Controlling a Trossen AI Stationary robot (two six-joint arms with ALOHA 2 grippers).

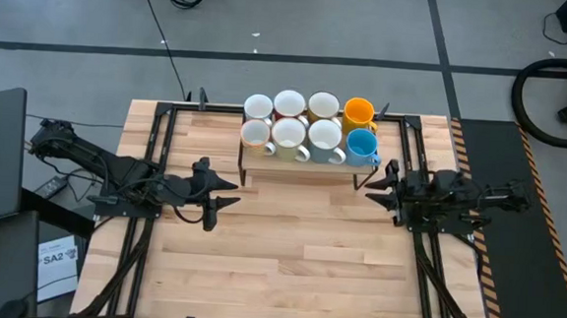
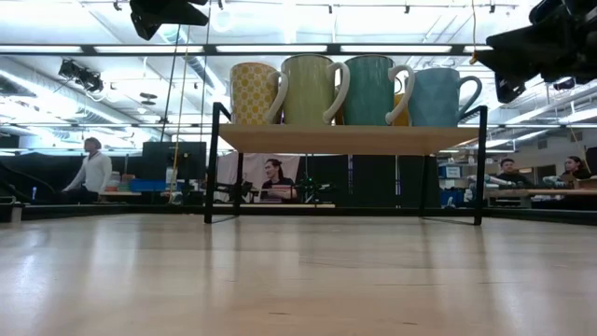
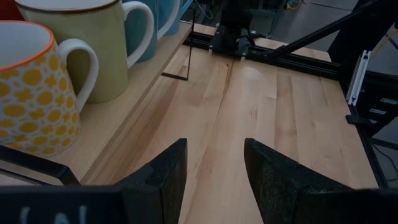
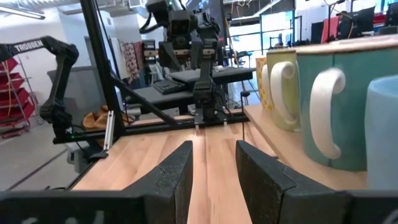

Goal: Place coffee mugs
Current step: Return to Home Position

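All eight ceramic coffee mugs (image 1: 289,135) stand in two packed rows on the small raised wooden shelf with a black wire frame (image 1: 308,164), at the far middle of the pale wood table (image 1: 288,248), so the placing looks done and the danger now lies in the arms pulling away. The right arm (image 1: 459,194) carries the right jaws just beside the shelf's right end, parted a moderate way and holding nothing. The light blue mug (image 1: 361,146) sits at that front corner, handle turned toward that side. If the withdrawal swings inward or dips rather than backing straight off, a finger could likely catch that handle or the frame post beside it. The mugs appear to touch or nearly touch, so a knock there would probably run along the row and might push the orange-yellow mug (image 1: 358,111) behind it, or tip one off the edge. The left arm (image 1: 115,173) holds the left jaws a little in front of the shelf's left end, likewise parted and empty, with the white mug patterned in yellow dots and rimmed in orange (image 3: 31,93) nearest them. A sweep toward the shelf could strike its front leg. The stand looks light and is not visibly fixed, so a bump to the frame may shift everything on it.
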